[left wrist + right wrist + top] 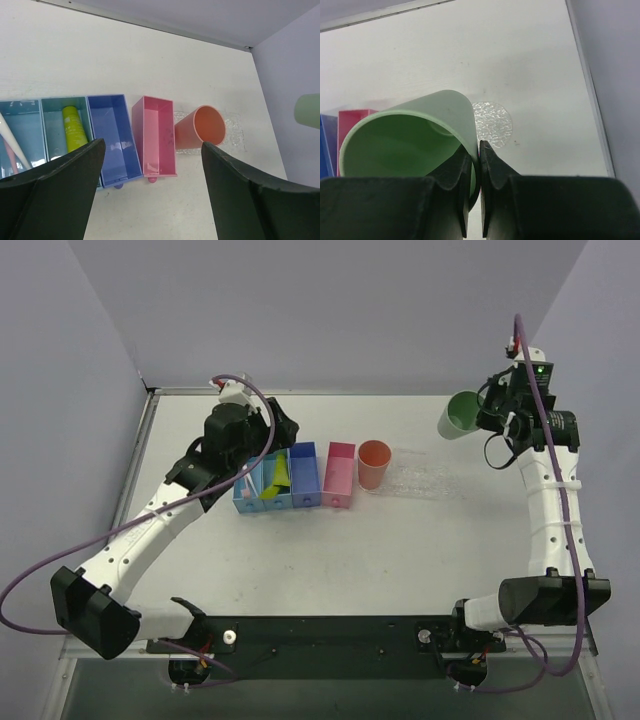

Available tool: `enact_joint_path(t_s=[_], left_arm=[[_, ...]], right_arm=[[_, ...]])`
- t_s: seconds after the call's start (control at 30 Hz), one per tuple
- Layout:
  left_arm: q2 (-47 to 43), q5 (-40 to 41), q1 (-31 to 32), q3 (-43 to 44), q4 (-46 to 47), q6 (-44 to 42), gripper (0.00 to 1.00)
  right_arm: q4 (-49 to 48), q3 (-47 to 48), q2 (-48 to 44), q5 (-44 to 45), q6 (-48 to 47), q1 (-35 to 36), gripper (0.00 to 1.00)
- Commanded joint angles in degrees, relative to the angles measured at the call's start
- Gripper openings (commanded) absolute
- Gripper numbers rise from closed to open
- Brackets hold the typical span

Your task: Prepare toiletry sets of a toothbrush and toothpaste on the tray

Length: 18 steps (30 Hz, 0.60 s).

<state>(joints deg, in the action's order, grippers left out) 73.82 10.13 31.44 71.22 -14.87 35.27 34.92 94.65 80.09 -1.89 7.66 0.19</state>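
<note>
The clear bumpy tray (428, 480) lies right of centre, with an orange cup (374, 464) on its left end. A lime-yellow toothpaste tube (277, 478) lies in a light-blue bin, and a white toothbrush (247, 488) with a pinkish end lies in the bin to its left. My left gripper (258, 462) hovers over these bins, open and empty. In the left wrist view, I see the toothbrush (12, 145), toothpaste (74, 128), orange cup (202, 127) and tray (234, 131). My right gripper (480, 412) is shut on the wall of a green cup (460, 415), held high at the far right; it also shows in the right wrist view (475, 150), with the cup (405, 145) above a patch of tray (494, 124).
A darker blue bin (303, 476) and a pink box (339, 476) stand between the light-blue bins and the orange cup; both look empty in the left wrist view. Walls close the table's left, far and right sides. The arm bases sit at the near edge.
</note>
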Motion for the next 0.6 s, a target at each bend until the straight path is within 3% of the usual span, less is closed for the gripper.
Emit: enact_joint_path(t_s=[0.0,0.37,0.57], left_arm=[[-2.72,1.65,0.02,0.06,-0.77,-2.75,0.88],[-4.56,1.38,0.11,-4.33,-0.24,0.68,0.87],[-5.71,3.05,0.11,-4.95,-1.12,1.03,0.87]], right_arm=[[-1.43,-2.53,-0.21,-3.91,2.18,-5.28,0.0],[-6.69,-15.1,2.78,-6.11,1.92,-9.32,0.0],[-8.81,-17.22,5.59,-4.53,1.83,-9.85,0.0]])
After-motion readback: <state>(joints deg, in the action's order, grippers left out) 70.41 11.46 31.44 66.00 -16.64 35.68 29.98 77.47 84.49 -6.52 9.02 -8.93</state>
